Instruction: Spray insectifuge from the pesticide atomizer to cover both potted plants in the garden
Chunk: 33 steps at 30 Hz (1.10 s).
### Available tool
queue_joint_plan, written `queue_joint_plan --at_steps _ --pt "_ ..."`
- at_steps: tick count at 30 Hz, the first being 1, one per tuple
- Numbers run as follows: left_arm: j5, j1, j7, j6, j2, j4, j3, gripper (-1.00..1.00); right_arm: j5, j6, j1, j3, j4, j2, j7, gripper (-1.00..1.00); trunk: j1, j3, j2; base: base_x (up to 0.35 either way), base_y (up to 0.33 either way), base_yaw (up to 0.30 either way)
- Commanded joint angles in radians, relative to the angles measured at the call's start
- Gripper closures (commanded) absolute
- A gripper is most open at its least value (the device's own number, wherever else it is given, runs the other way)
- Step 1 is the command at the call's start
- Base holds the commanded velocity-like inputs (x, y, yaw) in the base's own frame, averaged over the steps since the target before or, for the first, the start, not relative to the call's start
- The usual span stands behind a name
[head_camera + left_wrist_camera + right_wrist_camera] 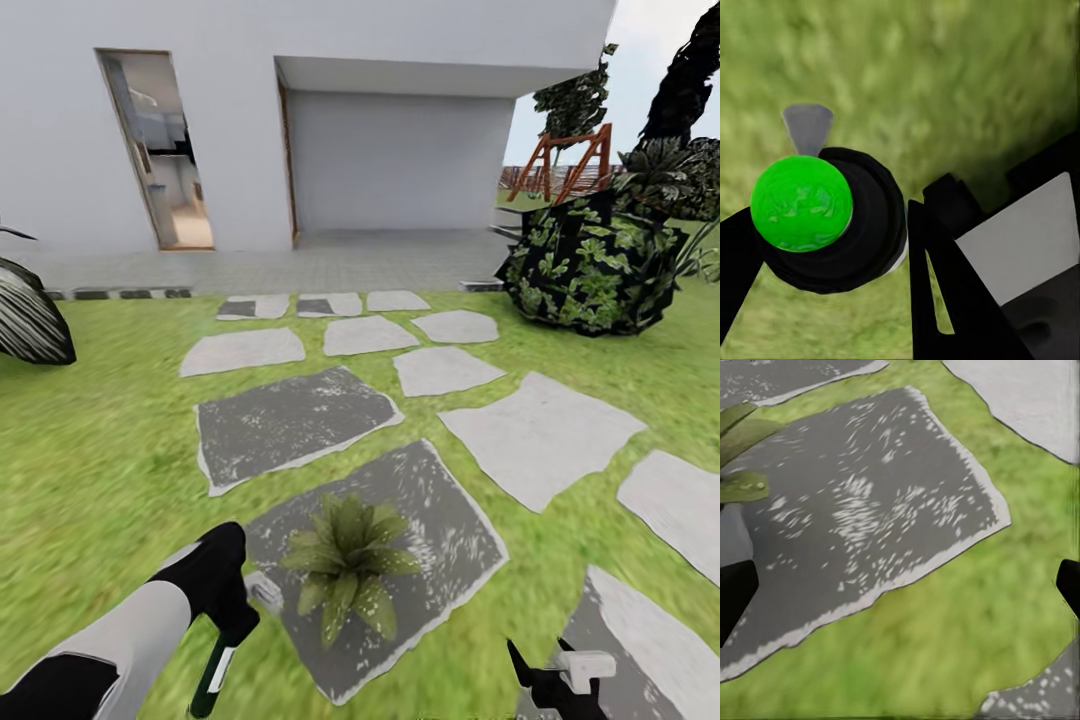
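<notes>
Left gripper: my left gripper (232, 625) is low at the left of the head view, at the end of my grey and black arm; its fingers (945, 285) are closed around the pesticide atomizer (214, 672).
Pesticide atomizer: a slim dark bottle with a white label strip, hanging below the left gripper over the lawn (90, 440). In the left wrist view its round black body carries a bright green sphere (801, 202) on the end facing the camera, with grass behind it.
Right gripper: my right gripper (560, 678) is at the lower edge of the head view, right of centre, over grass between two stones. In the right wrist view its dark fingertips (735, 592) sit at opposite edges of the picture, spread wide with nothing between them.
Potted plant: one low rosette of pointed green, pale-speckled leaves (347, 563) stands on a dark grey stepping stone (440, 540), just beside the left gripper and between both arms. Its pot is mostly hidden under the leaves.
Surroundings: pale stepping stones (540, 435) lead to a white house (400, 140) with an open doorway (160, 150). A dark leafy bush (590, 265) is at right, well apart from the plant.
</notes>
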Motion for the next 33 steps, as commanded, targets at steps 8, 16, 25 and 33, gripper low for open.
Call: queue_joint_plan --at_steps 8,16,25,33 --pt "0.004 0.0 -0.009 -0.011 -0.018 -0.01 -0.003 1.0 0.006 -0.003 -0.002 -0.008 -0.001 0.001 0.008 -1.0 0.0 -0.001 0.0 0.001 0.001 -0.293" --pt "0.004 0.027 -0.009 -0.012 -0.01 0.023 -0.007 1.0 0.006 -0.003 -0.002 -0.008 -0.001 0.001 0.008 -1.0 0.0 -0.001 0.0 0.0 0.0 -0.219" --pt "0.003 0.044 -0.009 -0.011 0.002 0.014 0.002 1.0 0.006 -0.003 -0.002 -0.008 -0.001 0.001 0.008 -1.0 0.0 -0.001 0.0 0.0 0.073 -0.005" --pt "0.004 0.045 -0.009 -0.011 -0.001 0.012 0.002 1.0 0.006 -0.003 -0.002 -0.008 -0.001 0.001 0.008 -1.0 0.0 -0.001 0.0 0.0 0.298 -0.008"
